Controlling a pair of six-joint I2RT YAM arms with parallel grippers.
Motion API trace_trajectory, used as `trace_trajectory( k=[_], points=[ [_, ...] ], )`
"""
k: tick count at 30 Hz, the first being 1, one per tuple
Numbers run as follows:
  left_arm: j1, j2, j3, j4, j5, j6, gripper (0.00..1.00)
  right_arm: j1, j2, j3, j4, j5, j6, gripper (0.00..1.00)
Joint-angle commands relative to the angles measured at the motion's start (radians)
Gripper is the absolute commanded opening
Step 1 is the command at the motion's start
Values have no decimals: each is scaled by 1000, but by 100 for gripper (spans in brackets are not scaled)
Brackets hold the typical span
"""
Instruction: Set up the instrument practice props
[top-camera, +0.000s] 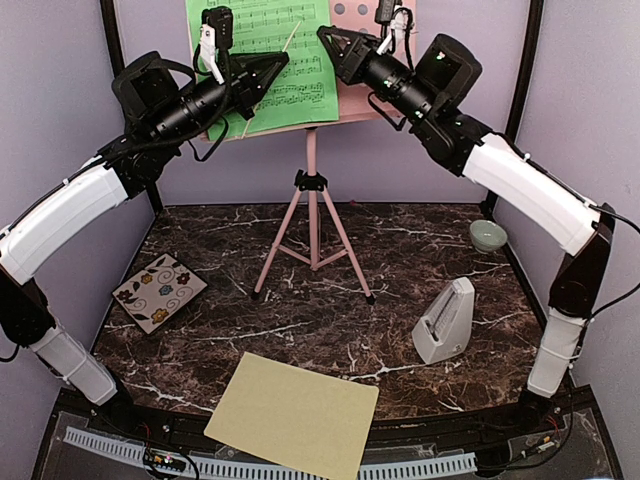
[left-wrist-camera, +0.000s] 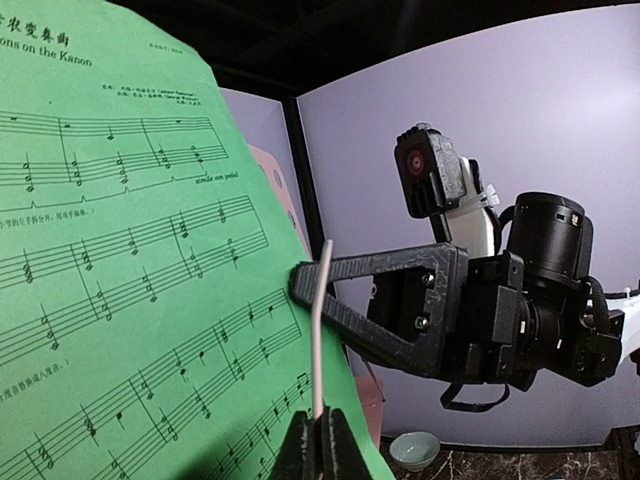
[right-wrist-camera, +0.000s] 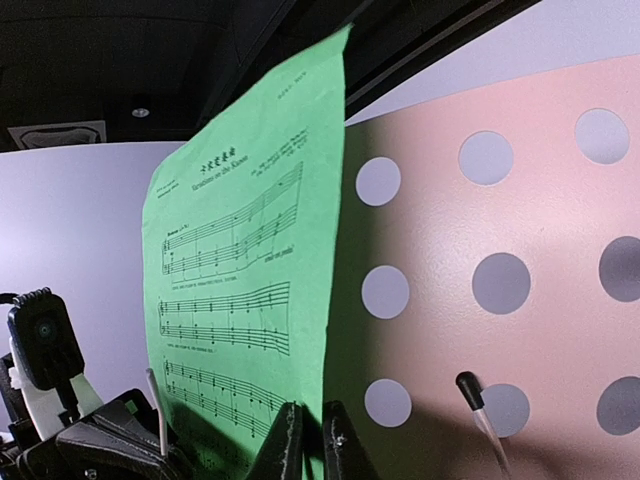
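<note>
- The green music sheet (top-camera: 262, 30) stands at the top centre of the overhead view, against the perforated desk of the pink music stand (top-camera: 352, 100). In the right wrist view its right edge sits slightly off the desk face.
- The right gripper (top-camera: 322, 37) has its fingers drawn together on that right edge, with the paper running down between them.
- The left gripper (top-camera: 283, 62) is closed tight on a white retainer wire (left-wrist-camera: 320, 330) lying across the sheet's front. It looks like the stand's page holder, though the fingers hide its middle.
- The sheet is a single leaf, so it is probably light and limp and will crease easily. It should be pinched flat near an edge, because a sideways drag could buckle or tear it.
- The stand rests on thin tripod legs and looks top-heavy, so a firm push on the desk could rock it.
- The pale yellow music sheet (top-camera: 295, 415) lies flat at the bottom centre, with its near edge past the front of the table (top-camera: 400, 250). That overhang is the easiest place to grip it.
- The metronome (top-camera: 445, 322) stands at the lower right. It is rigid, and its tapered sides may slip, so it is best gripped low.
</note>
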Motion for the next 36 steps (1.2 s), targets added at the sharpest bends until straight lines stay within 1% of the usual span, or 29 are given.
trace_trajectory(
  k=[1,5,11,15,26,35,36],
  points=[
    [-10,-31,2,69,25,8,0,-4,9,24,25,-28,16,7],
    [-10,-34,2,69,24,6,0,-3,-4,-14,53,-28,30,0],
    [-10,-33,3,72,26,-4,0,-3,-18,-87,157,-14,61,0],
    [-10,-30,4,72,29,-9,0,-3,1,-92,232,-5,73,0],
    [-10,-27,10,59,18,-3,0,1,35,-67,249,-31,99,0],
    [-10,-24,12,65,5,-3,0,1,37,-64,239,-50,57,0],
    [-10,-23,12,65,3,-3,2,2,38,-62,236,-50,53,0]
  ],
)
